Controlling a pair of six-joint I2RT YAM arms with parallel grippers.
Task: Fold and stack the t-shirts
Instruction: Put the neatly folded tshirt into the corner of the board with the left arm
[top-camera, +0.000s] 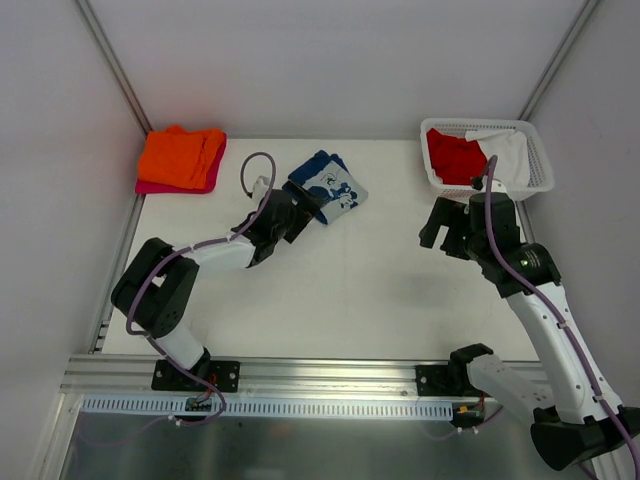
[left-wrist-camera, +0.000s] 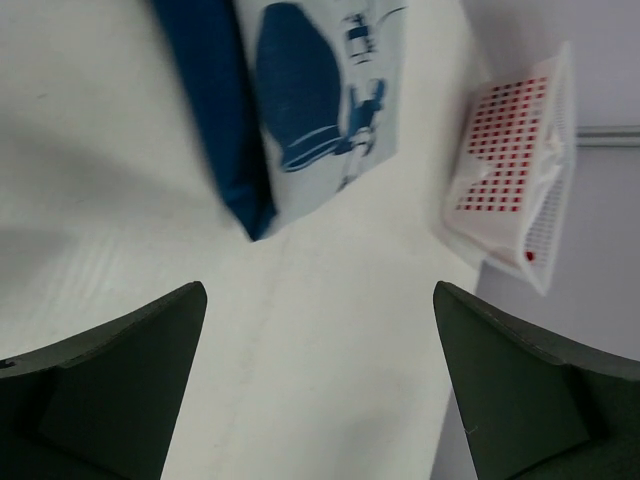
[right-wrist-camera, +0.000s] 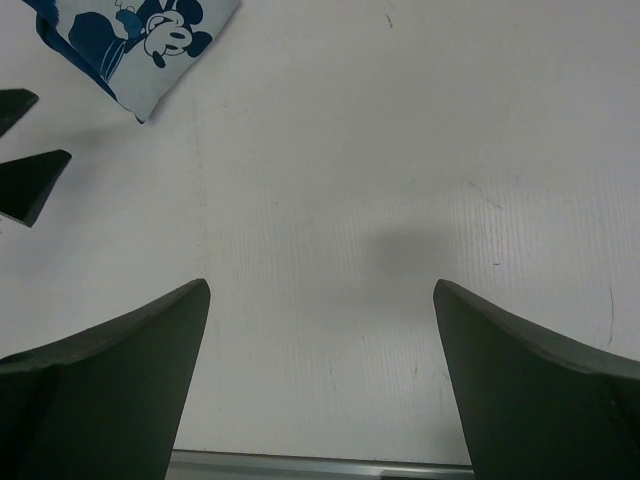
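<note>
I work at a white matte surface (top-camera: 350, 300), evenly lit, with only soft shadows on it. Plain white walls (top-camera: 330, 60) enclose it at the back and on both sides. Grey metal struts (top-camera: 112, 70) rise along the two back corners. A silver aluminium rail (top-camera: 330, 372) edges the side nearest me.

Our right gripper (right-wrist-camera: 320, 290), jaws spread wide over the white table (right-wrist-camera: 420, 140)
We see the folded navy t-shirt (right-wrist-camera: 120, 40) with its cartoon print at the back centre, the left gripper (right-wrist-camera: 54, 124) near it, not touching.
</note>
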